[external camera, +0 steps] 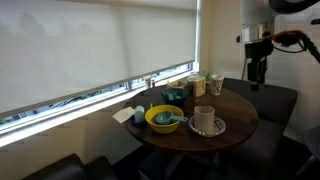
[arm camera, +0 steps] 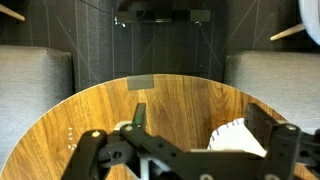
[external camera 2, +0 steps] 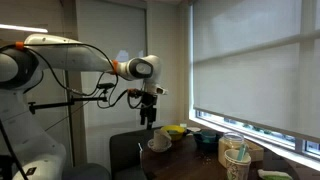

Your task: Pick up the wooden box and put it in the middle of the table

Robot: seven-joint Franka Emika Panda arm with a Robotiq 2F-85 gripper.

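Observation:
The round dark brown table holds dishes. A small pale rectangular thing at the table's edge farthest from the arm looks like the wooden box; it is too small to tell for sure. My gripper hangs well above the opposite edge of the table, far from that box. It also shows high above the table in an exterior view. In the wrist view the gripper is open and empty over bare table wood. The box is out of the wrist view.
A yellow bowl with a teal item, a white mug on a striped plate, a dark teal bowl and cups crowd the table. Grey seats ring it. A window with a blind runs alongside.

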